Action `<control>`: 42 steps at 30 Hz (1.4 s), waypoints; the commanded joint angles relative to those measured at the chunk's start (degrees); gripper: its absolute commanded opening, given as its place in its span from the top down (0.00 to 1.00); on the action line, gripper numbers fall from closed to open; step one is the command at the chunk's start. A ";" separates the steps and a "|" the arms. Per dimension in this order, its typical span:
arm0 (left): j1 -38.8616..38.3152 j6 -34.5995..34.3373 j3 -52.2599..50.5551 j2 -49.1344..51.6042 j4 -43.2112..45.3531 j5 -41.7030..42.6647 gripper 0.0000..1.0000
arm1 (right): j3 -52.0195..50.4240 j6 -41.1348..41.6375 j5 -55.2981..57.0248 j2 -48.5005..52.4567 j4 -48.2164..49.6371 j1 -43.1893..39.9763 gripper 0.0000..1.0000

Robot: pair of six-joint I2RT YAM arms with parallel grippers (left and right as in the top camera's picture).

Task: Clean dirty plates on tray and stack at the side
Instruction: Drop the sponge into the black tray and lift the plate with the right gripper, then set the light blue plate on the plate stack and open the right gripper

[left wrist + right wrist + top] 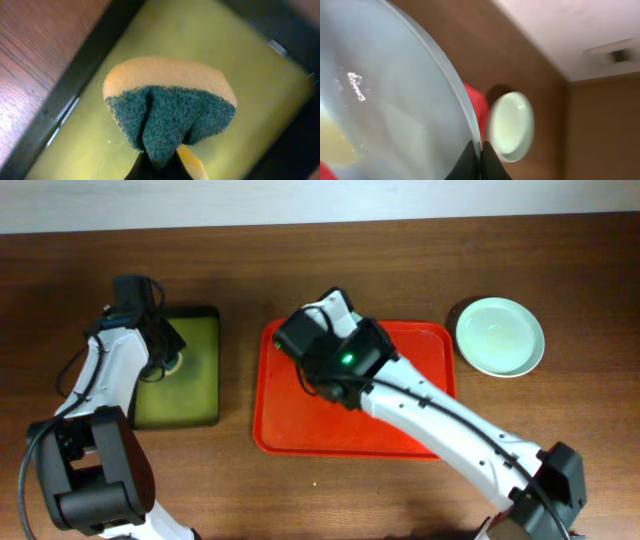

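Note:
My right gripper [481,151] is shut on the rim of a pale bluish-white plate [395,100] that fills the left of the right wrist view. It has a yellow smear [332,142] at the lower left. In the overhead view the right arm [345,360] hangs over the red tray [300,430] and hides this plate. A pale green plate [499,336] lies on the table right of the tray. It also shows in the right wrist view [512,125]. My left gripper [160,167] is shut on a yellow sponge with a green scouring side [170,105].
The left gripper [163,360] and sponge hover over the small black-rimmed tray with a yellow-green inside [195,370], left of the red tray. Brown wooden table [560,260] surrounds both trays. A pale wall runs along the far edge.

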 commanded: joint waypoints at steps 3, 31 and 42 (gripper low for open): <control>0.15 0.57 -3.30 1.75 3.13 0.90 1.00 | 1.62 -5.97 16.41 -1.40 0.00 3.93 0.96; 0.15 3.54 14.49 -11.58 -18.14 13.05 0.00 | 0.79 -23.91 -6.14 -1.16 5.66 3.58 0.96; 0.15 3.54 14.49 -11.58 -18.23 12.85 0.00 | 0.74 -21.55 -4.85 -0.50 3.72 -0.96 0.96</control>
